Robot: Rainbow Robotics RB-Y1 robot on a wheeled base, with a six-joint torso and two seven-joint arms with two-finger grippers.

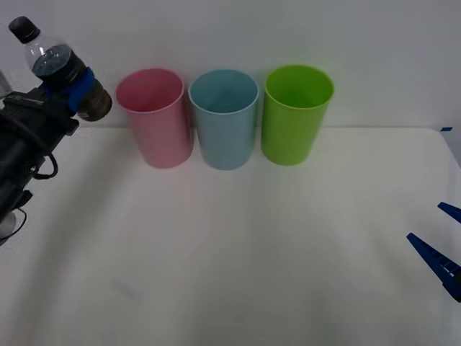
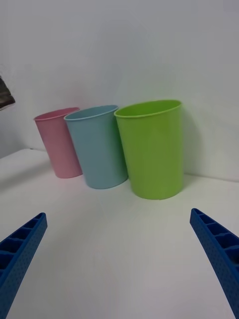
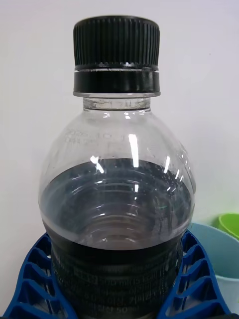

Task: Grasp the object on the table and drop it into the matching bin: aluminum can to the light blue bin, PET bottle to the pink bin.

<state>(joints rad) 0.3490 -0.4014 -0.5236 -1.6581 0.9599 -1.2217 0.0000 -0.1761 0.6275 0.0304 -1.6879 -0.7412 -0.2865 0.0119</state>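
My left gripper (image 1: 70,88) is raised at the far left, shut on the PET bottle (image 1: 52,59), a small clear bottle with a black cap and a dark label. It hangs tilted above the table (image 1: 230,267), left of the pink bin (image 1: 153,115). In the left wrist view the bottle (image 3: 117,189) sits between the blue fingers (image 3: 37,279). The light blue bin (image 1: 224,117) stands right of the pink one. My right gripper (image 2: 119,254) waits open low at the right edge, facing the pink bin (image 2: 59,147) and the light blue bin (image 2: 97,147).
A bright green bin (image 1: 296,112) stands at the right end of the row, also seen as the green bin (image 2: 153,149) closest to the right wrist. A white wall runs behind the bins. The white tabletop stretches wide before the row.
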